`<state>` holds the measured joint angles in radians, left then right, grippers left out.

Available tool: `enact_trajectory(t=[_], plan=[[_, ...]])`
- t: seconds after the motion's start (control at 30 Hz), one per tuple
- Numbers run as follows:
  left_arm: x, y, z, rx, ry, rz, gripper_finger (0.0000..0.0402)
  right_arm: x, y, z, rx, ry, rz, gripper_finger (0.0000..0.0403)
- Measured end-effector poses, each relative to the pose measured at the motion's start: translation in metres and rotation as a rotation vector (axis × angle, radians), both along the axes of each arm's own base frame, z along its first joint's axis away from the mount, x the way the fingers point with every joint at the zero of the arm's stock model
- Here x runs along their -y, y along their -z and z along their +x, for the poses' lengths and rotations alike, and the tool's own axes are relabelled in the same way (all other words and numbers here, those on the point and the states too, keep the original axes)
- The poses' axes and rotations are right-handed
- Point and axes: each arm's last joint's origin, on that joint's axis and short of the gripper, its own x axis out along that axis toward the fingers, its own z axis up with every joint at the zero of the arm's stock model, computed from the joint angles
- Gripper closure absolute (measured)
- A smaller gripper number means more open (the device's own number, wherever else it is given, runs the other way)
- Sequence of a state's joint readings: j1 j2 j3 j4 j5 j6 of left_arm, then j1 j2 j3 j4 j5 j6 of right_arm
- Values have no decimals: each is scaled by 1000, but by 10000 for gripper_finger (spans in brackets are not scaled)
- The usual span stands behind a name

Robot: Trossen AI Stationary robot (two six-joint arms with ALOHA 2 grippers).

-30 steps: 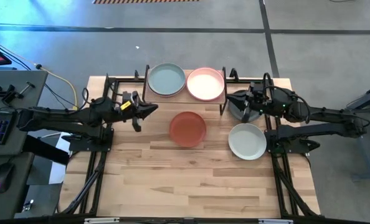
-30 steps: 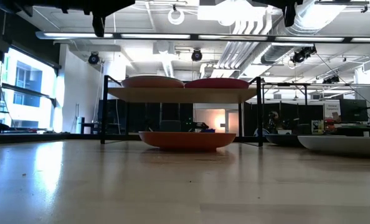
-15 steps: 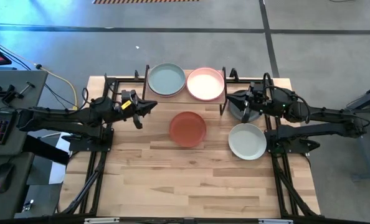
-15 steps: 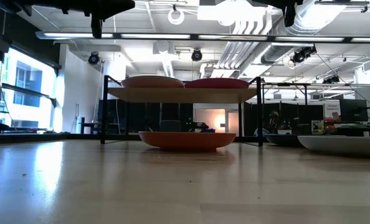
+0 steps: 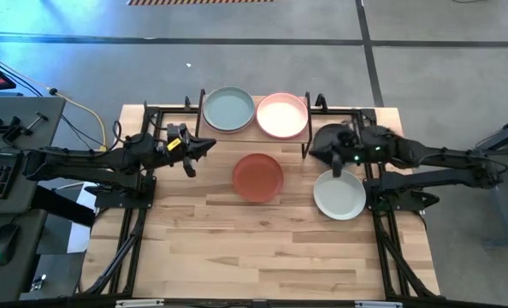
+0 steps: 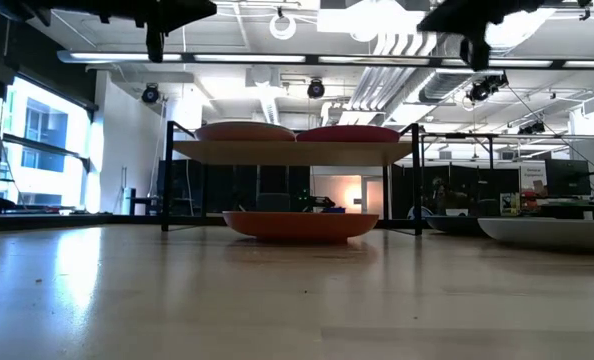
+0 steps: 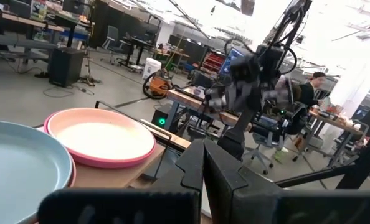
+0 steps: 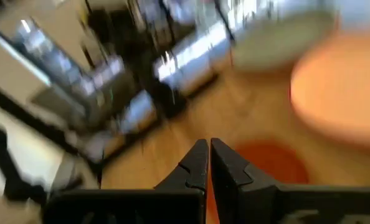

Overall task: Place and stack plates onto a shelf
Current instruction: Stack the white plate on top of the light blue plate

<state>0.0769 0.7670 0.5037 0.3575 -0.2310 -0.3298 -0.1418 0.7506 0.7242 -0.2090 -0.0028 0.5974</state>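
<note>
The shelf (image 5: 256,135) stands at the table's far middle, with a sage green plate (image 5: 228,109) and a light pink plate (image 5: 282,115) side by side on its top. A terracotta plate (image 5: 258,176) rests on the table in front of the shelf. A pale grey-white plate (image 5: 339,194) lies to the right. A dark grey plate (image 6: 449,224) sits beside the shelf, mostly under my right arm. My left gripper (image 5: 211,146) hovers shut left of the shelf, and my right gripper (image 5: 319,149) hovers shut at its right. Both hold nothing.
Black frame rails (image 5: 134,231) run along the table's left and right sides under the arms. Bare wooden tabletop (image 5: 254,248) spreads across the near half. A desk with a keyboard and mouse (image 5: 6,171) stands off the table to the left.
My right gripper has tipped downward and rolled at the wrist, sinking slightly over the dark grey plate, its fingers staying shut. The plates and the shelf have stayed where they were.
</note>
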Motion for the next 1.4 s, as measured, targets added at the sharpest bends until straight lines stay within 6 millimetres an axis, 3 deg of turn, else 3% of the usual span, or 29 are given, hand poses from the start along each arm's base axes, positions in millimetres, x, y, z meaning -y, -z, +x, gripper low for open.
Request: enact_trajectory(t=[0.27,0.53,0.77,1.0,1.4], plan=[[0,5,0,-49,1,-12,401,-25,43,-5,-449,-128,306,402],[0,5,0,-52,1,-13,401,-55,71,-8,-786,-88,416,402],[0,5,0,-48,1,-13,401,-78,79,-5,-867,-181,365,402],[0,5,0,-48,1,-13,401,-81,82,-9,-916,-153,391,402],[-2,5,0,-52,-53,-6,401,-76,87,-19,-1000,91,501,402]])
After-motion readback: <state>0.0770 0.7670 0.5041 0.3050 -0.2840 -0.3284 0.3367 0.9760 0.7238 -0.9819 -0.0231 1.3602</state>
